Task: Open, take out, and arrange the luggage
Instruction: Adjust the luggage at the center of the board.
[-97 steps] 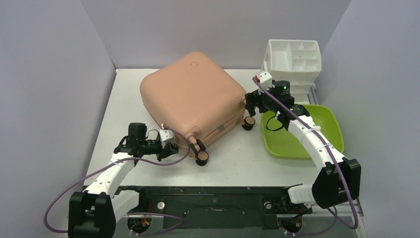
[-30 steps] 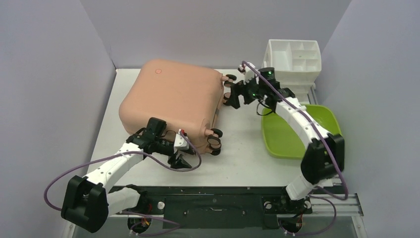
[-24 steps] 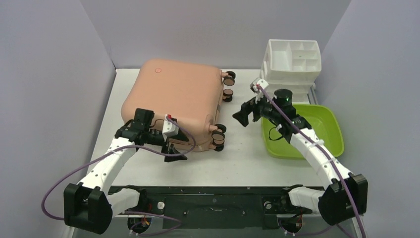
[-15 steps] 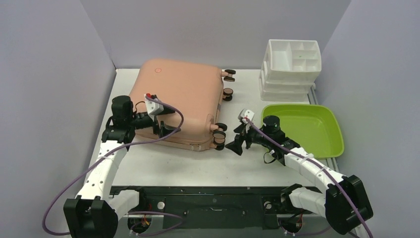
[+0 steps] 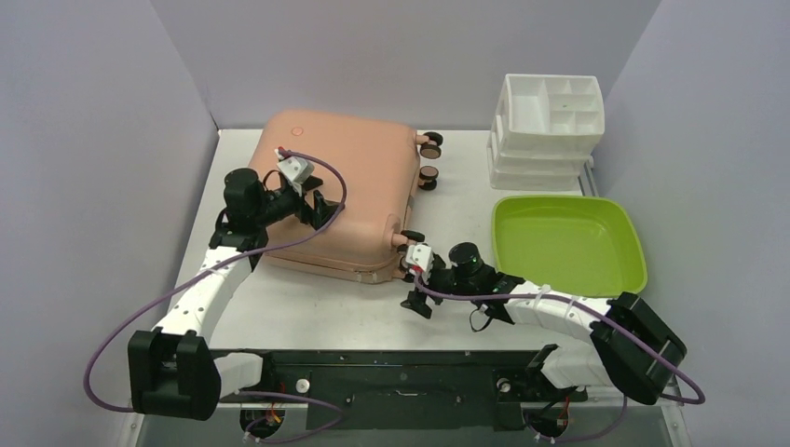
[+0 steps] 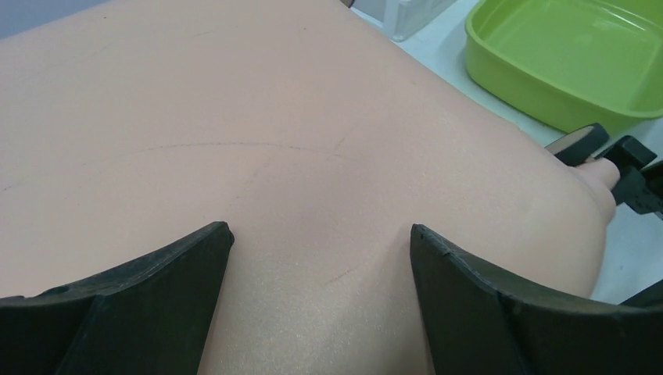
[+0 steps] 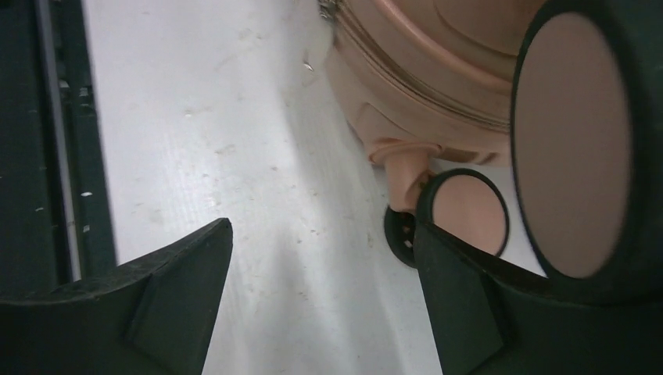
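At the lower centre of the overhead frame, the right fingers [image 7: 117, 312] hang low over the white tabletop [image 5: 307, 312]. They are spread wide, with only bare surface between them. The salmon-pink hard-shell suitcase [image 5: 340, 191] lies just beyond them. In the right wrist frame its dark caster wheel with a pink hub [image 7: 575, 148] sits just beside the finger at frame right; whether the two touch cannot be told.

The suitcase lies flat and closed at centre-left of the overhead frame, with its casters pointing toward frame right. Over its top shell, left of centre, the left fingers [image 6: 117, 312] are also spread apart. Smooth pink shell fills the gap between them, and contact cannot be told.

At frame right sits a lime-green plastic tray [image 5: 568, 270]. Beyond it, at upper right, stands a white compartmented plastic organizer stack [image 5: 550, 140].
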`<state>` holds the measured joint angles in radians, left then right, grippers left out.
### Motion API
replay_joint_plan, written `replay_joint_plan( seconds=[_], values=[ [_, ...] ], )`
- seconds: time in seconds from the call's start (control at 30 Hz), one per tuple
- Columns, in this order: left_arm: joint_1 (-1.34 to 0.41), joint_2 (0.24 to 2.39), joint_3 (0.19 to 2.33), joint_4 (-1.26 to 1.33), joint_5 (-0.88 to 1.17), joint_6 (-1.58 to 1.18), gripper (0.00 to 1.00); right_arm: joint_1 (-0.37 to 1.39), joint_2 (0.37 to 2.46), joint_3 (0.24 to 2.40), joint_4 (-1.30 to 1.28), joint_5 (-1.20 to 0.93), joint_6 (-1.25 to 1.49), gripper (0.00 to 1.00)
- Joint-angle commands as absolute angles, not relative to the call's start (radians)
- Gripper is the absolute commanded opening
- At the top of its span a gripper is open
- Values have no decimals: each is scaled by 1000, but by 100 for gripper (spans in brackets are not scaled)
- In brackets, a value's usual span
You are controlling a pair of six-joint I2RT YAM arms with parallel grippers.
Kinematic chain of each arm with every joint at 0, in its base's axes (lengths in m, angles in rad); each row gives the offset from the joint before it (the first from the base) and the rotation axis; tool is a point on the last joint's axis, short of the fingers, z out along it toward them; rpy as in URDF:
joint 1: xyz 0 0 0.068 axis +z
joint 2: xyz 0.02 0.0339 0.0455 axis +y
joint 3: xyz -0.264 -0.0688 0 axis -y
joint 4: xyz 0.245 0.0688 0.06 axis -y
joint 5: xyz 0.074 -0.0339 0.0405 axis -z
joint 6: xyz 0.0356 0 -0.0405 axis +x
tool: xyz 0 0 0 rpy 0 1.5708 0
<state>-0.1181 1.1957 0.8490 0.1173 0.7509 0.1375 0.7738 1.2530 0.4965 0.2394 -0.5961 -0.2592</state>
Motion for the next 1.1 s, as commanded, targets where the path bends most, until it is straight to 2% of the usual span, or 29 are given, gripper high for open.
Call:
replay_joint_plan(
  seconds=[0.0, 0.17, 0.4, 0.6, 1.07],
  values=[
    [-133, 1253, 869, 132, 613, 113, 82, 836, 1314, 562, 448, -374, -262, 81],
    [-162, 1292, 886, 110, 555, 113, 82, 819, 1330, 573, 539, -250, -179, 81],
    [-170, 1330, 913, 77, 426, 118, 82, 635, 1328, 616, 572, -274, -7, 82],
    [-170, 1360, 937, 55, 311, 118, 82, 578, 1372, 683, 571, -259, 61, 82],
    [-150, 1438, 1011, -38, 59, 146, 82, 548, 1637, 995, 493, -254, 59, 81]
  ],
)
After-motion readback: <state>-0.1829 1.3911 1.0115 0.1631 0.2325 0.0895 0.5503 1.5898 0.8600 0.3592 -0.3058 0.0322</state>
